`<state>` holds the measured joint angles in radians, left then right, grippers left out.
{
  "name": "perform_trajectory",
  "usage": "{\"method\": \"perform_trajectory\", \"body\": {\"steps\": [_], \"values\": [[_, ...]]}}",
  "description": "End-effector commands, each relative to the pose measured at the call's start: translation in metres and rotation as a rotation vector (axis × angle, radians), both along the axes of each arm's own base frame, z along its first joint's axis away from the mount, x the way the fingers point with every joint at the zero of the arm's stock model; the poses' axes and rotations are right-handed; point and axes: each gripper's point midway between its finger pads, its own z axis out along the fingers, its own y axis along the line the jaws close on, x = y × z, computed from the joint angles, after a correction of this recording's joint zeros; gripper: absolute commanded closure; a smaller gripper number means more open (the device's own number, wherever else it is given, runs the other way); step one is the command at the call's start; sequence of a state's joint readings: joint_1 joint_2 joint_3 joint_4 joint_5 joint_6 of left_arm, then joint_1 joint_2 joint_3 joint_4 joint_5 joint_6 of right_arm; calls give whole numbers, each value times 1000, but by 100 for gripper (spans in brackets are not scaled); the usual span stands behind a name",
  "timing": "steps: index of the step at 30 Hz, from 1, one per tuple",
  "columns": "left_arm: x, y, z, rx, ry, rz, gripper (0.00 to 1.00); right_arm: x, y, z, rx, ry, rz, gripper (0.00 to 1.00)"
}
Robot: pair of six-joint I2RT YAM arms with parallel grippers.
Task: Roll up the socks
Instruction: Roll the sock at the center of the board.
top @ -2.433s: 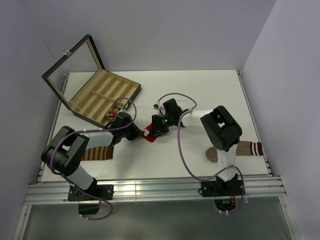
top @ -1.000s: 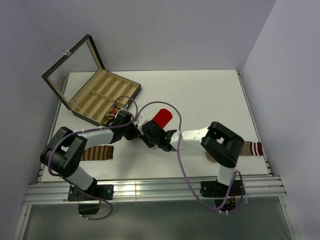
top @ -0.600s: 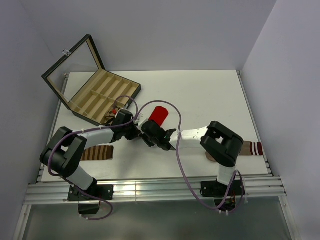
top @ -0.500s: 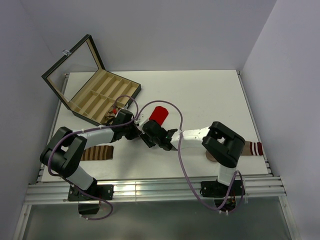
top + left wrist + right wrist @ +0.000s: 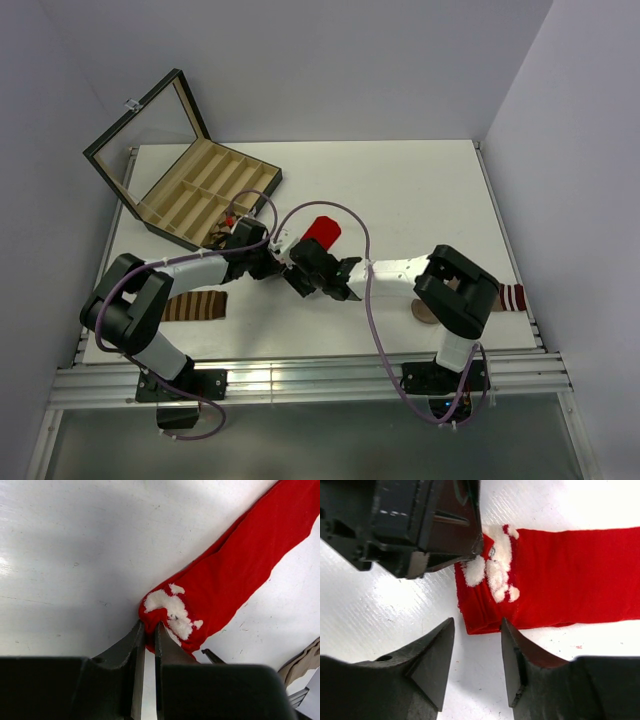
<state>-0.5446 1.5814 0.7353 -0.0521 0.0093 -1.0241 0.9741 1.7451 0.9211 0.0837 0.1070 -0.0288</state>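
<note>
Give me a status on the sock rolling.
Done: nothing on the red sock; it lies flat, unrolled. In hand: the left gripper pinches its white-flecked end, and the right gripper stands open at that same end, holding nothing. Left: all the red sock's rolling; a rolled sock shows in the box.

Three socks show clearly: one red sock (image 5: 322,233), one brown-striped sock (image 5: 195,305), one banded-cuff sock (image 5: 510,296). There is one open box (image 5: 190,195).

Far right: banded-cuff sock on the tabletop (image 5: 420,180).
Far left: compartment box (image 5: 205,190), lid raised, blocks the way.
Centre: left hand (image 5: 150,627) and right hand (image 5: 477,622) crowd one end of the red sock (image 5: 570,575), barely apart.
</note>
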Motion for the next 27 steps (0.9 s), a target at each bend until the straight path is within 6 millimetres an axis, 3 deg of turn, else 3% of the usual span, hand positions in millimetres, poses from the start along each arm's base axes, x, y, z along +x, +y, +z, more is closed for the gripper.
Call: {"method": "perform_trajectory", "body": {"steps": [1, 9, 20, 22, 27], "values": [[4, 4, 0, 45, -12, -11, 99, 7, 12, 32, 77, -59, 36, 52], [5, 3, 2, 46, -14, -19, 99, 6, 21, 19, 53, -42, 65, 54], [6, 2, 1, 47, -13, -22, 100, 6, 10, -21, -49, -7, 55, 55], [5, 3, 2, 48, -13, -20, 100, 4, 8, -24, -60, 0, 51, 60], [6, 4, 4, 48, -21, -10, 98, -3, 4, -27, -61, 50, 56, 92]]}}
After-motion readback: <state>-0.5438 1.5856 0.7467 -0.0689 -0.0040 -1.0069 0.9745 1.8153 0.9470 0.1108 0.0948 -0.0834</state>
